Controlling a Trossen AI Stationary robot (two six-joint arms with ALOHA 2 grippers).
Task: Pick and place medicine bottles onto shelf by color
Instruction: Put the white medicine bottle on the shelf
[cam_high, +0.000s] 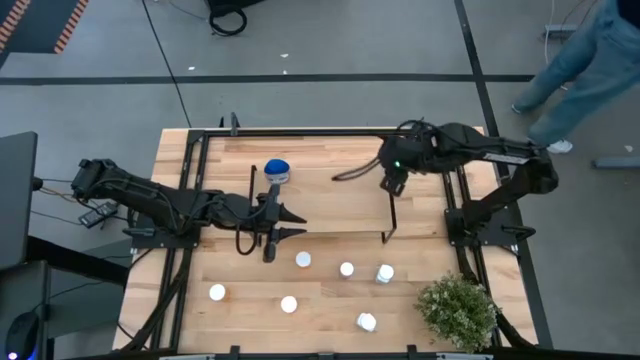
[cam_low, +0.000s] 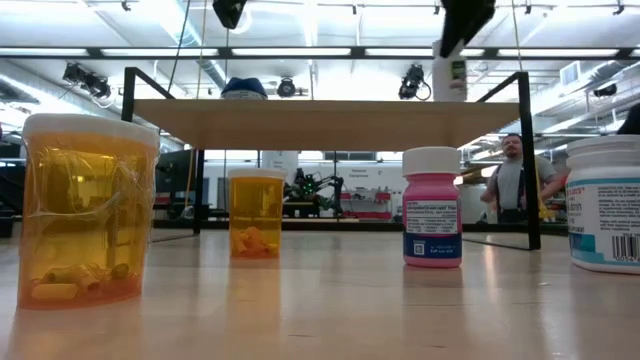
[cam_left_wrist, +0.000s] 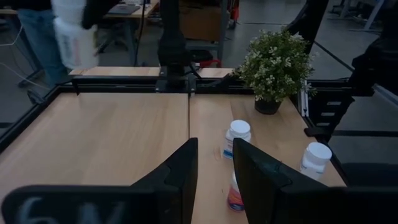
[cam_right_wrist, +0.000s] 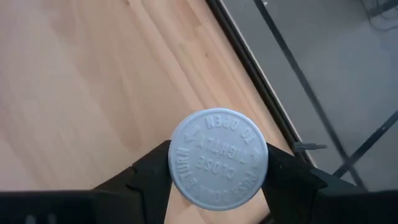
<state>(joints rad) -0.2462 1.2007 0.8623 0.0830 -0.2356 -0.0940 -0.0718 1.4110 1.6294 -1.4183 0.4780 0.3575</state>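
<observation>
The right hand (cam_right_wrist: 217, 186) is clamped on a white-capped bottle (cam_right_wrist: 217, 163) and holds it above the right end of the shelf (cam_high: 330, 205), not yet resting on the board. To place it well, lower it straight down, keep it upright, release only once the base sits flat, well inside the edge. The left hand (cam_left_wrist: 214, 168), jaws partly apart and empty, waits over the shelf's left front edge near the blue bottle (cam_high: 277, 169). Six bottles remain on the table (cam_high: 250, 310).
</observation>
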